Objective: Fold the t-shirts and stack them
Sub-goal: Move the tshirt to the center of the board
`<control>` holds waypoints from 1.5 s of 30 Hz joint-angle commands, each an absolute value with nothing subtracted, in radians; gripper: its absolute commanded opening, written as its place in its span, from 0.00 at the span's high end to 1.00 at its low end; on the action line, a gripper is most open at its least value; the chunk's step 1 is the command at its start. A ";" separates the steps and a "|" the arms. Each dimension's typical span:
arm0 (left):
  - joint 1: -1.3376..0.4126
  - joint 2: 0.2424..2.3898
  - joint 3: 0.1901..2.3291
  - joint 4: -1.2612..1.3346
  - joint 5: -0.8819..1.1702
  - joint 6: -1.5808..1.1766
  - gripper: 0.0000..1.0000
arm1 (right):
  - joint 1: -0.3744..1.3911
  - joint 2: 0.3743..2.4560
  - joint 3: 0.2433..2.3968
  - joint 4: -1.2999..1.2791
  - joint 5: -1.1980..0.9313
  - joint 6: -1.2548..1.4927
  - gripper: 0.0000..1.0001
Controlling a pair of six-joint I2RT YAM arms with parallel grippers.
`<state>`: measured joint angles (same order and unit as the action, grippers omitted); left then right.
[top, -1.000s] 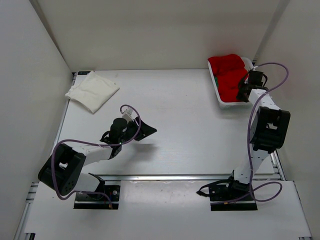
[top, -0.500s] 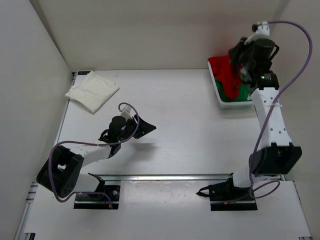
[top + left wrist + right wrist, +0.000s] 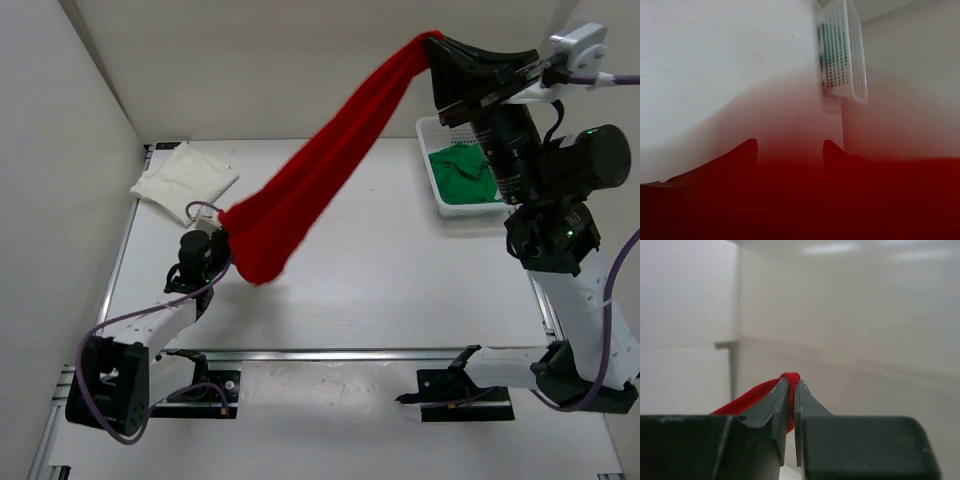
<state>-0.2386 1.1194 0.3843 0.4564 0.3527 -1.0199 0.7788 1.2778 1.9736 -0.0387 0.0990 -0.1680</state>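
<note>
The right hand (image 3: 437,42) is up high, above the far right corner of the white desk (image 3: 400,280). Its two fingers (image 3: 777,397) are pinched tight on a bunched bit of the bright red cloth t-shirt (image 3: 330,160). The red t-shirt hangs in a long band from that hand, slanting down and to the left across the desk. Its low end droops near the left side, right over the left hand (image 3: 790,147). In the left wrist view, red cloth fills the bottom as a blur. The left hand's two fingertips (image 3: 747,150) poke up through the blur and stand apart, so this hand is open. The cream-white cloth t-shirt (image 3: 185,180) lies folded in the far left corner of the desk, well apart from the others. The green cloth t-shirt (image 3: 462,178) lies crumpled inside the white plastic mesh basket (image 3: 432,135), which sits at the far right of the desk, under the raised right arm.
</note>
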 commanded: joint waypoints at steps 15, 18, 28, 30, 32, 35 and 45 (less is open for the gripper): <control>-0.060 1.403 0.525 0.437 0.370 -1.017 0.38 | 0.150 1.417 0.942 0.237 -0.305 0.459 1.00; -0.182 1.402 0.604 0.277 0.347 -0.895 0.40 | 0.167 1.473 0.985 0.169 -0.203 0.414 1.00; -0.400 1.137 0.600 -0.272 0.129 -0.520 0.34 | 0.104 1.373 0.884 0.173 -0.153 0.439 1.00; -0.448 1.126 0.604 -0.366 0.104 -0.482 0.29 | 0.090 1.348 0.849 0.175 -0.147 0.454 1.00; -0.459 1.127 0.574 -0.425 0.159 -0.480 0.27 | 0.078 1.351 0.845 0.152 -0.115 0.448 1.00; -0.431 1.103 0.529 -0.471 0.206 -0.477 0.27 | 0.090 1.403 0.908 0.002 -0.028 0.419 0.80; -0.338 0.916 0.469 -0.503 0.204 -0.512 0.35 | 0.558 1.273 0.830 0.046 -0.064 0.236 0.55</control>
